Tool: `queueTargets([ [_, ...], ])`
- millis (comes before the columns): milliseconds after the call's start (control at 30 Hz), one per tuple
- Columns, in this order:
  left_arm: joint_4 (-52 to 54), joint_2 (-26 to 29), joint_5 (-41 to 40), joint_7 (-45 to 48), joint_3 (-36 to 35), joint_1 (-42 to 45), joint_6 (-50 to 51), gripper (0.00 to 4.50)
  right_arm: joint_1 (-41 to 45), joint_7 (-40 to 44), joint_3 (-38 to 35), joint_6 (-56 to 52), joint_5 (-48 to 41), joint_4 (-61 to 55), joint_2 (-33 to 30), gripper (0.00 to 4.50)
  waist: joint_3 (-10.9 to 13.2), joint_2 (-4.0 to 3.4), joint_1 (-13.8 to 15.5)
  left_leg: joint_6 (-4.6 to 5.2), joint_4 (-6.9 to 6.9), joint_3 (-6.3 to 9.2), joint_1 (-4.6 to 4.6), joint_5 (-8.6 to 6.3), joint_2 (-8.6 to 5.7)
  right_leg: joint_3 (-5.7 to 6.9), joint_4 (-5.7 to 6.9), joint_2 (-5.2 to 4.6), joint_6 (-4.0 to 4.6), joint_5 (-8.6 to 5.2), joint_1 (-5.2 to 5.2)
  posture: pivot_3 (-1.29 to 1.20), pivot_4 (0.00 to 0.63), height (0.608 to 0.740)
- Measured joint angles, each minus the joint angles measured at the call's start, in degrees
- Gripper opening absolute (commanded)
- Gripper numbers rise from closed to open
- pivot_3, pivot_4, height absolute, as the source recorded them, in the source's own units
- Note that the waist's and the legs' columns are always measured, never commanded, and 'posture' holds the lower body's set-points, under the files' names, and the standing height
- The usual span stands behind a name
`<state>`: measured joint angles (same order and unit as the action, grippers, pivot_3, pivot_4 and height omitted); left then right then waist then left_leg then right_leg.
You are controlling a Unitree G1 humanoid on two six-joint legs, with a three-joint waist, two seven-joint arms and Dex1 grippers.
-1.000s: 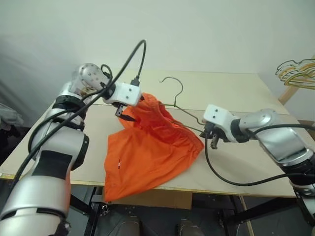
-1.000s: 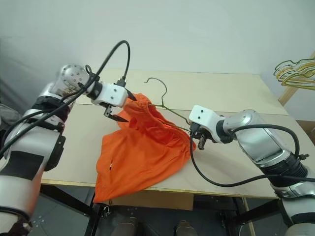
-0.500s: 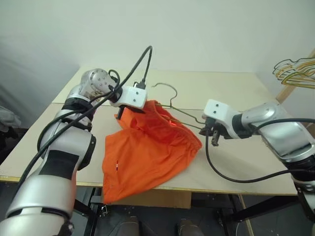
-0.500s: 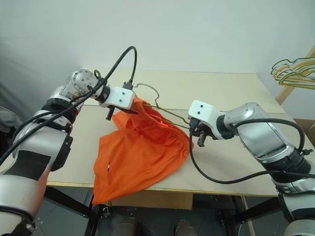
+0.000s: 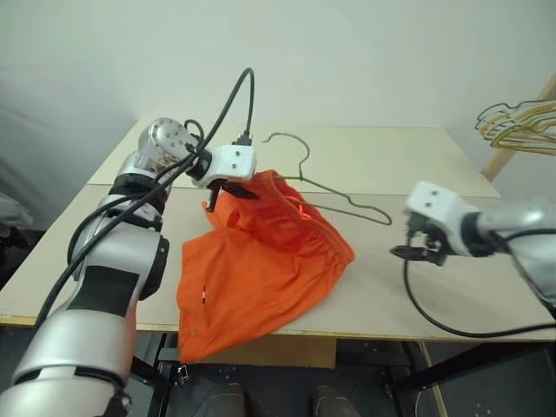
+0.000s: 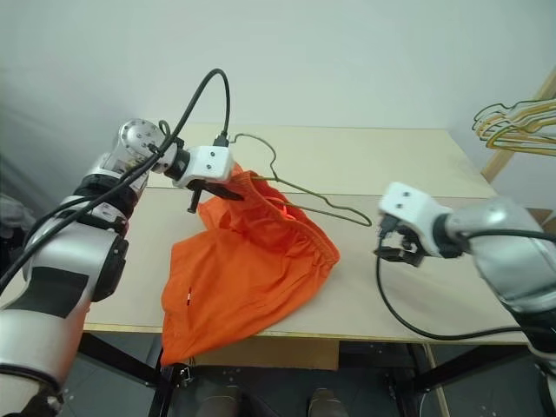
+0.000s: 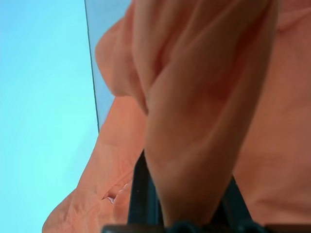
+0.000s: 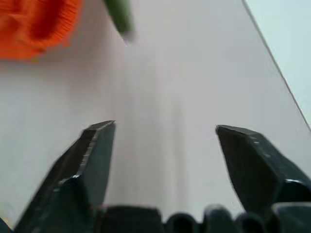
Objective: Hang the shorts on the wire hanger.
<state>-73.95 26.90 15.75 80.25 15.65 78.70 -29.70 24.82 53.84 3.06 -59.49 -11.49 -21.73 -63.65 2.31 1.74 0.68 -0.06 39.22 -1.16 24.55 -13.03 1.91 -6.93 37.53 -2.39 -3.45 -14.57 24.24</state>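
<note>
1. While the shorts lie spread over the middle of the bench, their far end is lifted where the left gripper has its fingers clenched on a fold of the orange fabric.
2. Near-left, the lower hem of the shorts hangs over the near edge of the bench.
3. Threaded into the raised waistband, the wire hanger has its hook pointing far and left, and one wire arm sticks out to the right across the bare bench.
4. Well right of the shorts, the right gripper hovers above the bench with its fingers released and wide apart, apart from the hanger's free end.
5. Far right, a bunch of gold and green hangers hangs off a wooden rail.
</note>
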Motion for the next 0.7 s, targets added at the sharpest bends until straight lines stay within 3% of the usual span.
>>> queueTargets([
  [133, -0.01, 0.48, -0.06, 0.42, -0.47, -0.32, 0.29, 0.0, -10.87, -2.84, -12.05, -5.18, -4.22, -4.11, 7.27, 4.48, 0.0, 0.06, -0.12, 0.0, 0.08, 0.02, -0.19, 0.0, -0.01, -0.05, 0.18, 0.02, 0.01, 0.0, -0.11, 0.02, 0.0, 0.74],
  [200, 0.02, 0.36, -0.16, 0.46, -0.93, -0.32, 0.92, 0.0, -13.99, -4.98, -16.95, -7.21, -8.14, -8.08, 16.23, 4.48, 0.01, 0.08, -0.59, 0.03, 0.14, 0.04, -0.27, 0.02, 0.0, -0.09, 0.36, 0.08, -0.01, -0.01, -0.16, 0.02, 0.0, 0.74],
  [367, 0.02, -0.11, -0.31, 0.64, -1.44, -0.32, 1.65, 0.0, -16.88, -13.36, -14.97, -8.37, -12.35, -13.31, 32.46, 4.48, 0.0, 0.07, -1.49, 0.12, 0.2, 0.11, -0.33, 0.08, 0.01, -0.1, 0.52, 0.15, -0.36, -0.22, -0.15, 0.02, 0.0, 0.74],
  [500, 0.19, -0.42, -0.43, 0.87, -2.04, -0.33, 2.27, 0.0, -14.97, -21.02, -9.17, -8.39, -12.09, -11.22, 42.25, 4.48, 0.0, 0.07, -1.73, 0.12, 0.2, 0.15, -0.26, 0.07, 0.01, -0.09, 0.51, 0.17, 0.03, 0.0, -0.1, 0.02, 0.0, 0.74],
  [700, 0.43, -0.26, -0.5, 1.41, -2.47, -0.33, 2.32, 0.0, -11.49, -26.74, -7.63, -8.4, -11.69, -5.92, 45.13, 2.51, 0.0, 0.07, -1.21, 0.12, 0.2, 0.16, -0.2, 0.07, 0.0, -0.05, 0.46, 0.16, 0.03, 0.0, -0.12, 0.03, 0.0, 0.74],
])
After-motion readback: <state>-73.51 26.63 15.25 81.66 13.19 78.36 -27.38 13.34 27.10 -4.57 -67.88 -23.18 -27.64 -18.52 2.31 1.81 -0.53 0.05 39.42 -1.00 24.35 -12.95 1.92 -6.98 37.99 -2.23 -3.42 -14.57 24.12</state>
